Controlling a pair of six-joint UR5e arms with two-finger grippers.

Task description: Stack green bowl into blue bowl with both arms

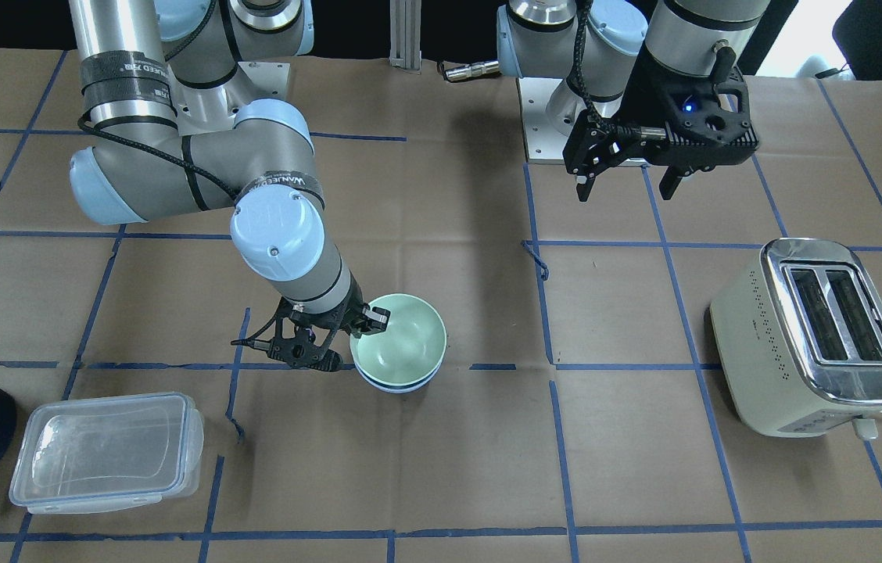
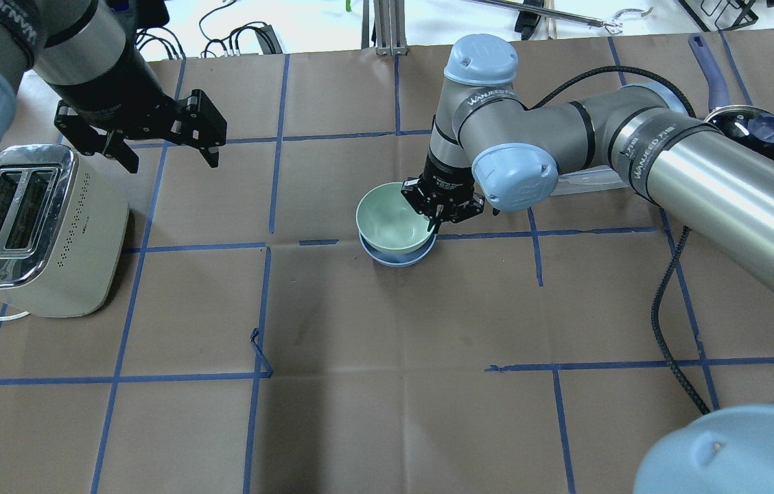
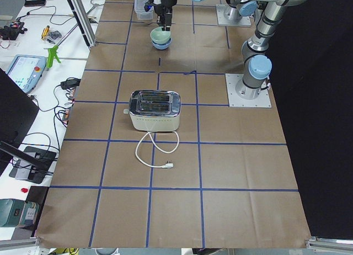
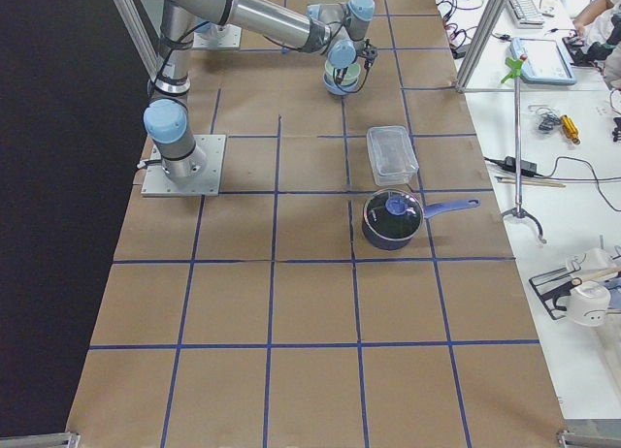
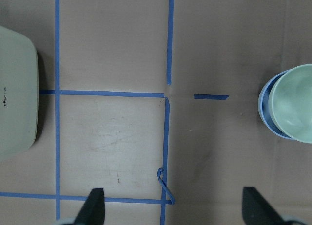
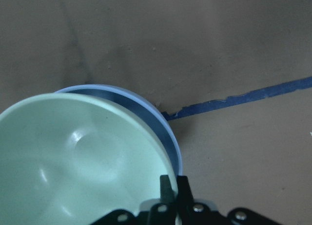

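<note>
Legibly, WANJEED strap (image 2: 489, 100) on right arm (image 2: 586, 132)

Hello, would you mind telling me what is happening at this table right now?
The right gripper is pinching the rim of the round pale mint-green bowl, which sits nested in the round pale periwinkle-blue bowl. The left gripper hangs open above the paper-covered table, holding nothing, near the cream toaster.

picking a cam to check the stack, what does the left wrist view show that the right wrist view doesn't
Only left wrist: one side of the toaster and the left gripper, open and empty. Only right wrist: the right gripper pinching the green bowl by its rim, close up. Both: the green bowl nested in the blue bowl, and blue tape.
</note>
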